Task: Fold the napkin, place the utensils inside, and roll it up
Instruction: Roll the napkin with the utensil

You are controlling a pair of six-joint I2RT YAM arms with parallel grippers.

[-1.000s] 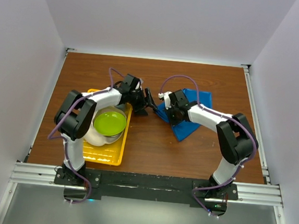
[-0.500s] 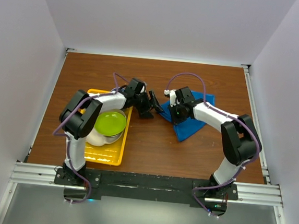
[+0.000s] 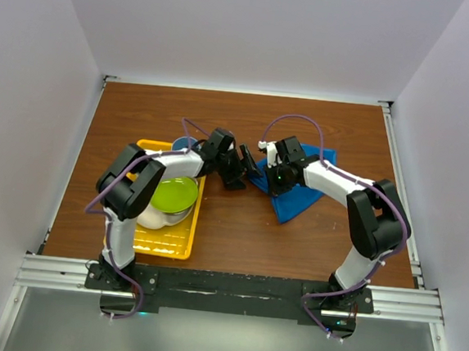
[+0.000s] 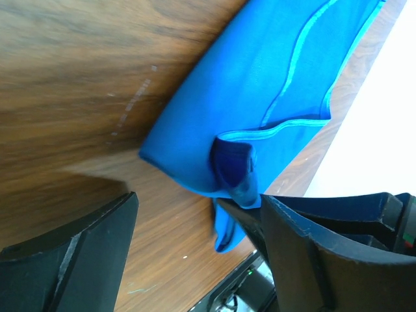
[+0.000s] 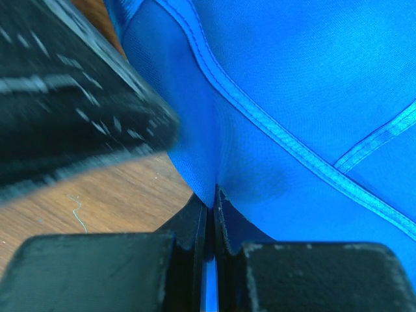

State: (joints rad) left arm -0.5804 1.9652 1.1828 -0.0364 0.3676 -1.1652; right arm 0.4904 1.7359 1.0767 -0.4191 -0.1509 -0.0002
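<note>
The napkin (image 3: 298, 196) is pinched at its edge by the right gripper (image 5: 212, 201), likely for folding; the left gripper (image 3: 241, 165) gapes wide beside it.

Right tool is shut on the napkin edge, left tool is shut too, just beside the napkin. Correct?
Not quite. The left tool is open, not shut: the left wrist view shows its jaws standing wide apart beside the napkin. The rest holds: the right tool is shut on the napkin's edge.
</note>
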